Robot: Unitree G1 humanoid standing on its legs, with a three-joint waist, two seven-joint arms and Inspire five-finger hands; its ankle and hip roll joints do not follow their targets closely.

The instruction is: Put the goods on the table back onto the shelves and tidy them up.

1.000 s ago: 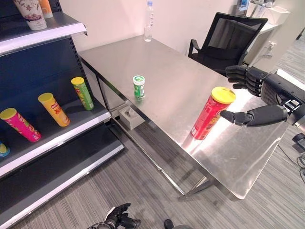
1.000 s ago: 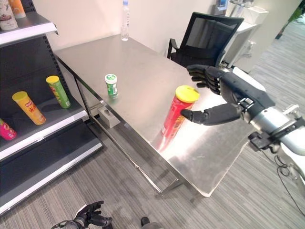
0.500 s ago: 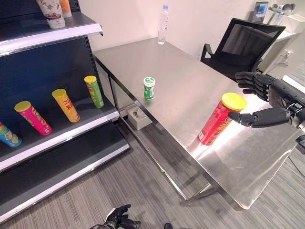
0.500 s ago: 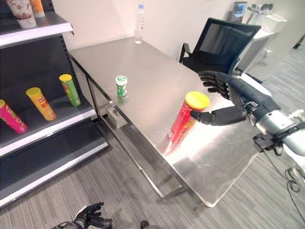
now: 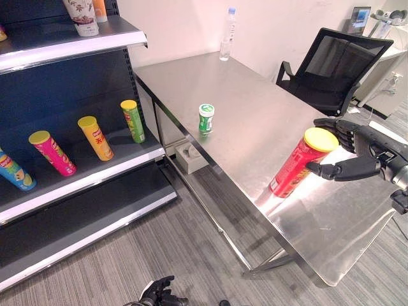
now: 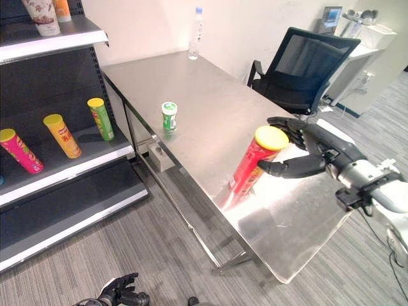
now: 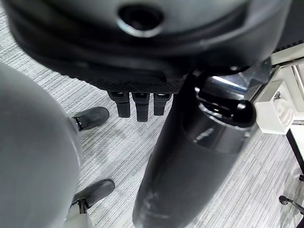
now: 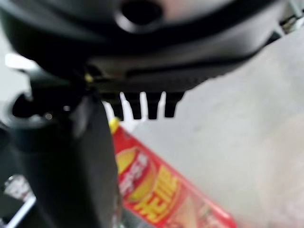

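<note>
- Dark shelving stood at the far left, and the left eye view took in more of it than the right eye view: a blue can stood at the lower shelf's left edge there.
- Beside the blue can, three more cans stood on that shelf: one pink, one orange and one green, each with a yellow lid.
- On the top shelf stood three containers, a pale patterned cup, an orange one behind it and one just showing at the left edge.
- Low by the floor, the left hand hung with its fingers loosely curled and holding nothing; its wrist view showed grey carpet past the fingertips.
- Two goods stood on the steel table: a small green-and-white tub near the front edge, and well to its right a tall red can with a yellow lid.
- One clear bottle stood at the table's far end, and a black office chair stood behind the table.
- Right hand was spread wide around the red can's top, thumb touching the side just under the lid and fingers reaching past the lid's far side, not closed on it.
- Its wrist view showed the red can's label lying between thumb and fingers.
</note>
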